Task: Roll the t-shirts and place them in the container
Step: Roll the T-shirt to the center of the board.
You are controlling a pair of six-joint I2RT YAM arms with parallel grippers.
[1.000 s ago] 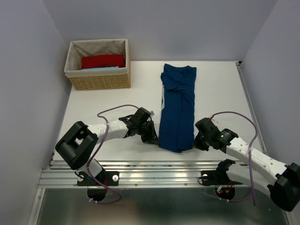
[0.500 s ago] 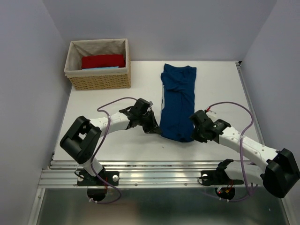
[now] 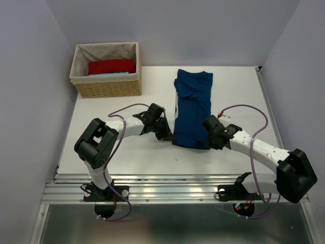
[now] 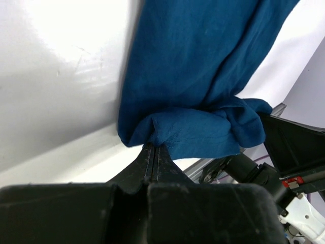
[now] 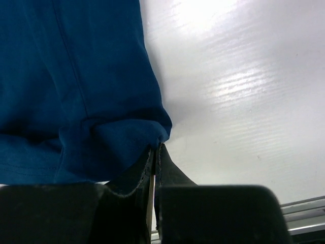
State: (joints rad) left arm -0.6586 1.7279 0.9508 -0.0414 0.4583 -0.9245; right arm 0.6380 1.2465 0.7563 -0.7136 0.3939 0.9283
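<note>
Sitting in the basket (image 3: 107,89) at upper left, the red piece (image 3: 111,66) and light-blue piece (image 3: 109,74) look untouched. At centre frame the left claw (image 4: 154,151) is pinched tight on the navy shirt's (image 3: 193,104) near hem, and the right claw (image 5: 155,150) likewise grips the other corner. Only the first turn looks started; most of the shirt lies flat on the tabletop (image 3: 122,152).

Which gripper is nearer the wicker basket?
Left. The left gripper sits toward the arms from the wicker basket; the right gripper is farther, beyond the navy t-shirt.
</note>
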